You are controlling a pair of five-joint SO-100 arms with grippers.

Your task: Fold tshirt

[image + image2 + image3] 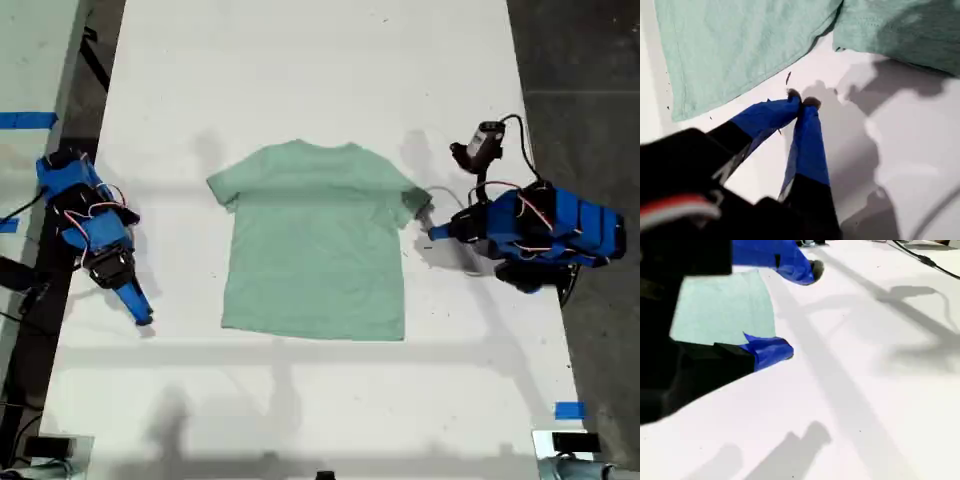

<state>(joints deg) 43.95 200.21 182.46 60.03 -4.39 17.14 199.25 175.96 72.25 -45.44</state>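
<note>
The pale mint-green tshirt (315, 240) lies flat and spread out on the white table (300, 400), neck toward the far edge. My first gripper (432, 232) rests at the exterior view's right, just off the sleeve. In the first wrist view its blue fingertips (802, 102) meet on bare table, shut on nothing, a short way from the tshirt's side hem (740, 45) and sleeve (900, 30). My second gripper (140, 310) sits at the exterior view's left, well apart from the shirt. Its jaws (799, 310) stand open and empty, with the tshirt (722, 310) beyond them.
A small camera (487, 140) with a cable rides above the first arm. Blue tape marks sit at the exterior view's lower right (570, 410) and upper left (25, 120). Dark floor (590, 60) borders the table at the exterior view's right.
</note>
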